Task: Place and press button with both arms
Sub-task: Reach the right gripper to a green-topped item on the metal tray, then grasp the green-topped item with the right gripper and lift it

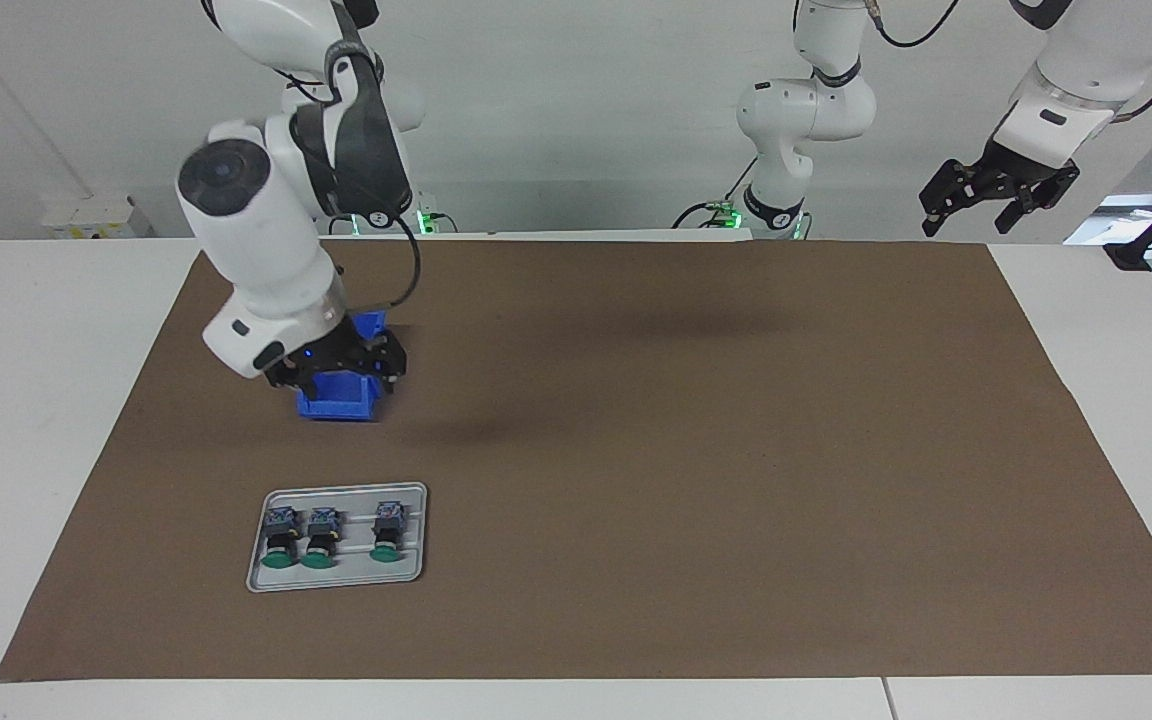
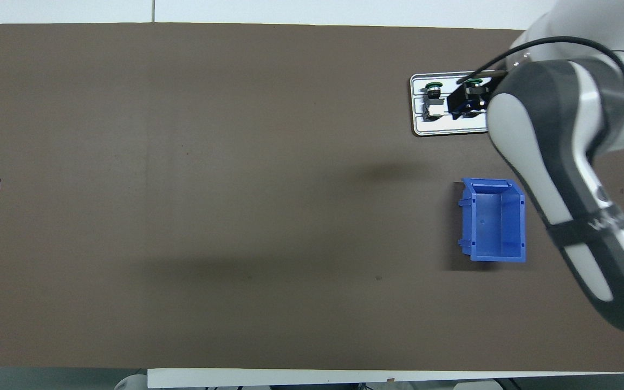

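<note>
Lying flat, buttons (image 1: 388,528): green caps away from robots.

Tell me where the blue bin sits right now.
The blue bin sits on the brown mat toward the right arm's end of the table, nearer to the robots than the grey tray of buttons.

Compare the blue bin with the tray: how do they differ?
The bin is blue and deep; the tray is pale grey and shallow. The bin is empty; the tray holds three buttons. The bin lies nearer to the robots than the tray. Both rest on the brown mat at the right arm's end.
</note>
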### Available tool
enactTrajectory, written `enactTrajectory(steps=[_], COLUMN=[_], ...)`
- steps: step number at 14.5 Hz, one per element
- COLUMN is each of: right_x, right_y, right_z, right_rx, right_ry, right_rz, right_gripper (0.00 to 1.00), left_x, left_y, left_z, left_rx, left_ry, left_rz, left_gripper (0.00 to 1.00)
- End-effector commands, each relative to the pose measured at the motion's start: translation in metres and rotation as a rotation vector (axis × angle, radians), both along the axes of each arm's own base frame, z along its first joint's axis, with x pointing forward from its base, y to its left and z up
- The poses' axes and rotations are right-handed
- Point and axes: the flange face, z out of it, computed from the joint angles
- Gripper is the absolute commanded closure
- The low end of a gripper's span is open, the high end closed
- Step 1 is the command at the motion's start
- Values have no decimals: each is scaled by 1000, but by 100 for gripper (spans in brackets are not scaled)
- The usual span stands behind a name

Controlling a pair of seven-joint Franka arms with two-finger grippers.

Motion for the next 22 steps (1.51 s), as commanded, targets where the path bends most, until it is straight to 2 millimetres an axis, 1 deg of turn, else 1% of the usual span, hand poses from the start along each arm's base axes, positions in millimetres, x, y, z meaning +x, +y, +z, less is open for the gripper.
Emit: enactTrajectory(steps=[1,4,5,7,10,12,14,15,17,18,20,22], right_x=[35,53,56,65,68,67,65,63,59,57,55,53], right_y=[5,5,3,-4,-4,-4,-6,-11,-12,-17,-19,-20], right_z=[-46,-90,-100,-117,-140,-151,-156,-161,-172,-177,-181,-183], right_rx=[11,14,14,26,28,28,24,23,22,22,21,19], right_ry=[-40,-78,-86,-129,-132,-123,-113,-104,-99,-101,-96,-92], right_rz=[-20,-24,-24,-38,-38,-37,-34,-40,-36,-38,-40,-40], right_gripper=[1,1,1,1,8,9,12,12,14,15,16,20], left_x=[-5,-6,-6,-6,-8,-9,-9,-9,-9,-9,-8,-8], left_y=[3,-2,-2,1,2,3,2,2,2,2,3,3], left_z=[-2,-1,0,-1,-1,-2,-1,-1,-1,-1,-1,-1], left_rx=[17,16,16,17,17,18,17,17,17,17,17,17], left_ry=[-4,-4,-7,-4,7,17,10,10,10,10,8,8], left_rz=[-2,-14,-13,-5,-6,-6,-8,-8,-6,-8,-8,-2], left_gripper=[0,0,0,0,0,0,0,0,0,0,0,0])
